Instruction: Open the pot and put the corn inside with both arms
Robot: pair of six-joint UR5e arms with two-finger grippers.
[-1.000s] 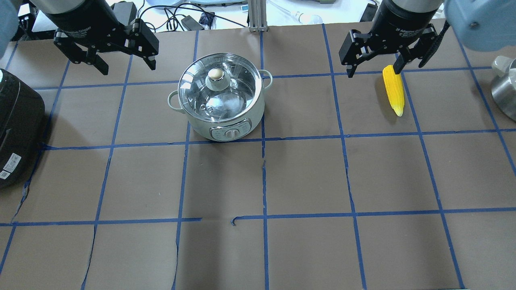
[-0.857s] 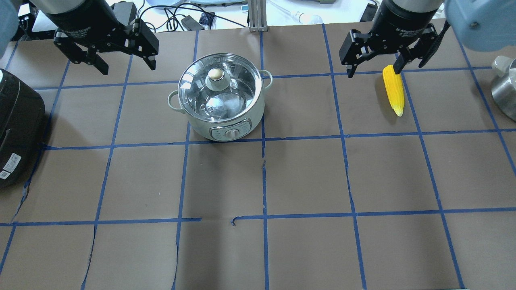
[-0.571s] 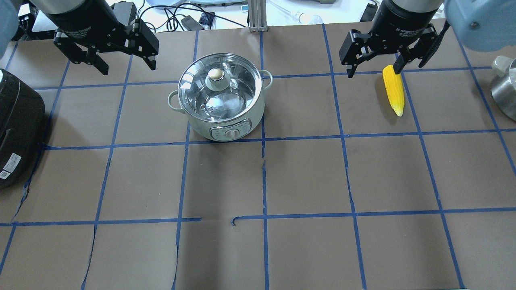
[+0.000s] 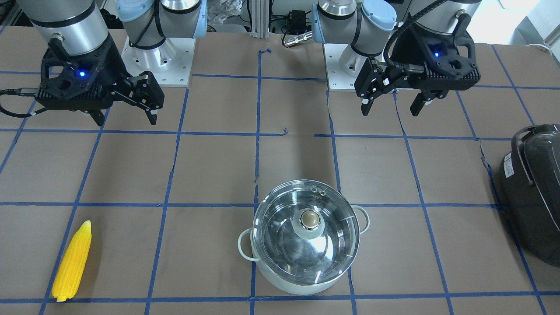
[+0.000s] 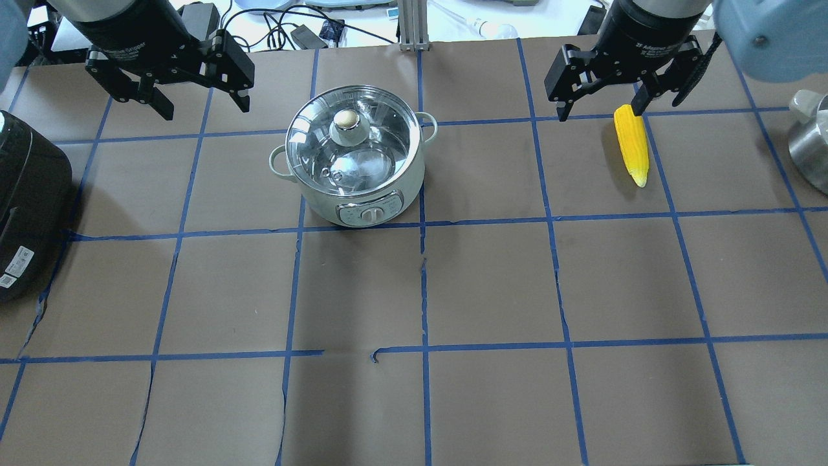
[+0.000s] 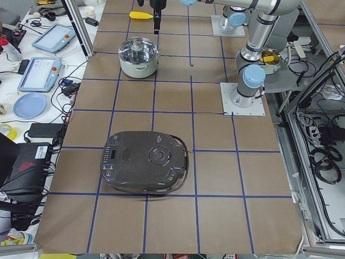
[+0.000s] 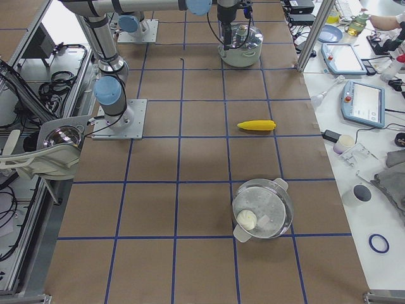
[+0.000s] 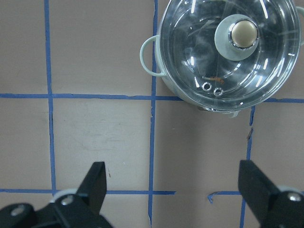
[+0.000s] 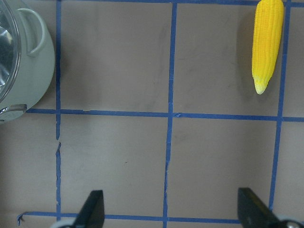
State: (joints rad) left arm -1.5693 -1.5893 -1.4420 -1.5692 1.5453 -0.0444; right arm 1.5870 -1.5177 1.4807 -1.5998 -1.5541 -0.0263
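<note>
The pot [image 5: 354, 169] stands on the brown table with its glass lid [image 5: 375, 139] on; it also shows in the front view [image 4: 302, 286] and the left wrist view [image 8: 228, 52]. The corn [image 5: 632, 144] lies flat on the table to the pot's right, seen in the front view [image 4: 72, 262] and the right wrist view [image 9: 267, 42]. My left gripper [image 5: 206, 110] hovers open and empty, left of the pot [image 4: 389, 111]. My right gripper [image 5: 599, 113] hovers open and empty, above the table near the corn's thick end [image 4: 125, 121].
A dark grey rounded appliance [image 5: 26, 207] sits at the table's left edge [image 6: 145, 168]. A second steel pot [image 5: 812, 139] stands at the right edge [image 7: 262, 208]. Blue tape lines grid the table. Cables and devices lie beyond the far edge.
My right gripper has shifted very slightly. The pot, lid, corn and left gripper have not moved.
</note>
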